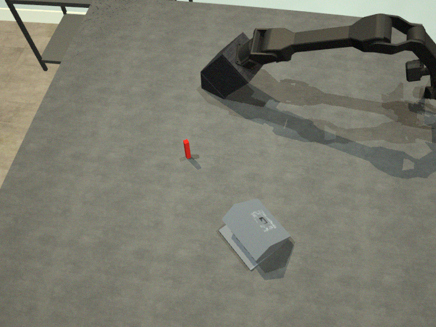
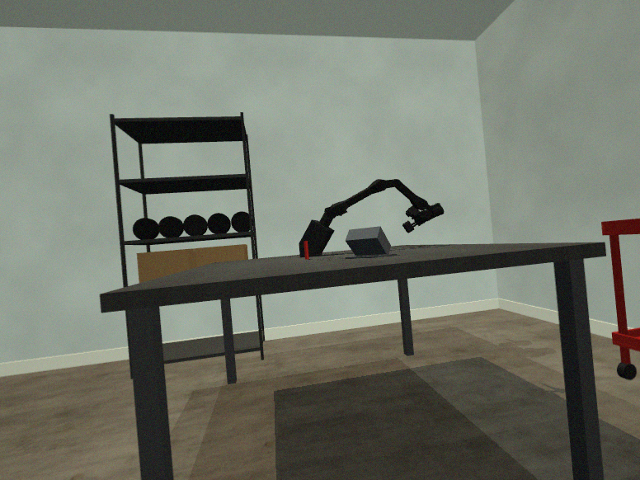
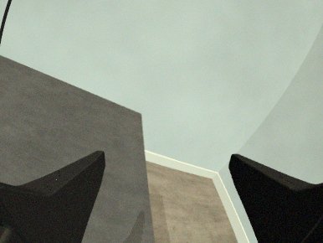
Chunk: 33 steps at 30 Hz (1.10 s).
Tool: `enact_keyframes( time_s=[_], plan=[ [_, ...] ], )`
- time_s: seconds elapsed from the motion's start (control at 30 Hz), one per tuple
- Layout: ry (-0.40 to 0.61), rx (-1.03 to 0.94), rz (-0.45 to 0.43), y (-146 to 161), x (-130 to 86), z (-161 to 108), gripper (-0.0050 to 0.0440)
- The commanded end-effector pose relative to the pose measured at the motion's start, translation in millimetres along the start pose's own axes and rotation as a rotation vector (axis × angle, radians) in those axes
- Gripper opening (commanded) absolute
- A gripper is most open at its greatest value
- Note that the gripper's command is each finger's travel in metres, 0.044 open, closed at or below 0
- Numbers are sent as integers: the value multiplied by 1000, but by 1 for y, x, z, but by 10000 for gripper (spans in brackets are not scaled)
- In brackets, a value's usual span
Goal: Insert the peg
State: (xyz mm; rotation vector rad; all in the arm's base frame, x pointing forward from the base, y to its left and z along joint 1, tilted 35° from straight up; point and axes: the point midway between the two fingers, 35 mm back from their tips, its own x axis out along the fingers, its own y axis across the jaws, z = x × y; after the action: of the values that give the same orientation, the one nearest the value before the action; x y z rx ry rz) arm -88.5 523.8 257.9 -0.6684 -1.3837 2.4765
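A small red peg (image 1: 186, 149) stands upright on the grey table near its middle; it also shows in the exterior view (image 2: 306, 249). The grey sloped panel (image 1: 255, 232) sits nearer the front, with a small dark hole (image 1: 262, 220) in its slanted face; in the exterior view it is a grey block (image 2: 368, 240). My gripper (image 2: 411, 222) hangs in the air off to the right, far from both peg and panel. In the wrist view its two dark fingers stand wide apart (image 3: 167, 183) with nothing between them, over the table's edge.
The arm's dark base (image 1: 225, 72) stands at the back of the table. A black shelf rack (image 2: 183, 206) with dark balls is behind the table. A red cart (image 2: 623, 289) is at the right edge of the room.
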Motion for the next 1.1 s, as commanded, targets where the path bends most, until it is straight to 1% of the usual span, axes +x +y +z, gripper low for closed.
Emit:
enact_keyframes(
  time_s=[0.0,0.53,0.6,0.63,0.77,1.03,1.07],
  plan=[
    [2,-33,-15,-12,-6,11,400],
    [2,-33,-15,-12,-6,11,400],
    [5,-31,-16,-12,-7,10,440],
    [9,-29,-18,-12,-9,9,440],
    [44,-9,-30,-12,-23,-1,440],
    [147,54,-68,-8,-68,-29,440],
    [147,54,-68,-8,-68,-29,440]
  ],
)
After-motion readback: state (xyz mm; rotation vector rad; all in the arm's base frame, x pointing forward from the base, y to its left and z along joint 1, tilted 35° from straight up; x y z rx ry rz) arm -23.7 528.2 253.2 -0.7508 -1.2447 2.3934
